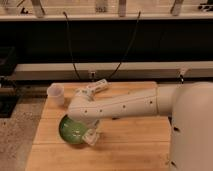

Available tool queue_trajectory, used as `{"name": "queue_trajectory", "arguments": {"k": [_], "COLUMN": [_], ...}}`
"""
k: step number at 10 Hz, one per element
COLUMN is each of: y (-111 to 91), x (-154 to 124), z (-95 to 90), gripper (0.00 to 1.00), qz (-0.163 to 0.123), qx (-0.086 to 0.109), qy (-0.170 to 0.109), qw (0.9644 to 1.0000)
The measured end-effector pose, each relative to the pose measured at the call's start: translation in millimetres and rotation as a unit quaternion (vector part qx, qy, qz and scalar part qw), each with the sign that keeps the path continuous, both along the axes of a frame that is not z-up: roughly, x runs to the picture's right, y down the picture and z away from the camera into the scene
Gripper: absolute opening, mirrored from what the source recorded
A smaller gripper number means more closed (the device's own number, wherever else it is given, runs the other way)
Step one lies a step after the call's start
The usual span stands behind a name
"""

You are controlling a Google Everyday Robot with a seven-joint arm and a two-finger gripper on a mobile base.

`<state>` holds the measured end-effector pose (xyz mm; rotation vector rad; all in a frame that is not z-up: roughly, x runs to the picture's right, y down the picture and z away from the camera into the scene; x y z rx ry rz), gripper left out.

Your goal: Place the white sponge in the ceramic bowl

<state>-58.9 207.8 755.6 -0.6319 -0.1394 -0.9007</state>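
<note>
Gripper (90, 136) sat low at the near right rim of the ceramic bowl (69, 131), jaws closed tight. White sponge: I could not tell it from my own pale fingertips; none lay on the open boards of the table (131, 146), so I judged it pinched there. Release into the bowl not yet done. Further back stood a translucent cup (56, 93) and a white bottle (96, 89), both apart from the bowl
</note>
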Motion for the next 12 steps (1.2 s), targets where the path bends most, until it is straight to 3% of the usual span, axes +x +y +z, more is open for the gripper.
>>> {"name": "queue_trajectory", "arguments": {"k": [12], "y": [1.3], "x": [-28.0], "z": [2.4], "gripper": [0.04], "qz": [-0.046], "qx": [0.003], "qy": [-0.022], "qw": [0.9987]}}
